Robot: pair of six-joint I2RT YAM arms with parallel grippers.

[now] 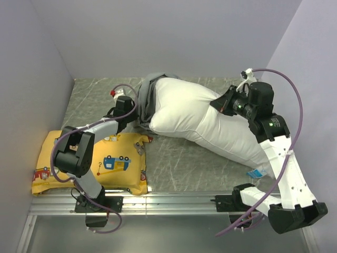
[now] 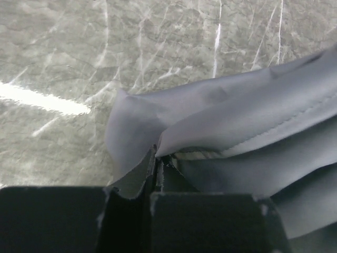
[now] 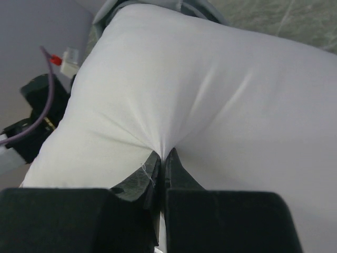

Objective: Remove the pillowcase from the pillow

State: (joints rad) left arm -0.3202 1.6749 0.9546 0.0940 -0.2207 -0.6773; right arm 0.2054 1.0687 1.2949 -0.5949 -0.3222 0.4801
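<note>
The plump white pillow [image 1: 202,121] lies slantwise across the middle of the table, its small blue-and-white tag [image 1: 256,172] at the near right end. The grey pillowcase [image 1: 147,97] is bunched over the pillow's far left end only. My left gripper [image 1: 138,117] is shut on a fold of the pillowcase [image 2: 221,121] at its near edge; the fabric runs into the closed jaws of the left gripper [image 2: 158,155]. My right gripper [image 1: 216,103] is shut on a pinch of the pillow [image 3: 210,89], whose white cloth puckers where the right gripper [image 3: 164,154] holds it.
A yellow cushion [image 1: 108,161] printed with cartoon vehicles lies at the near left, under the left arm. Grey walls close in the table on the left, back and right. A metal rail [image 1: 174,203] runs along the near edge.
</note>
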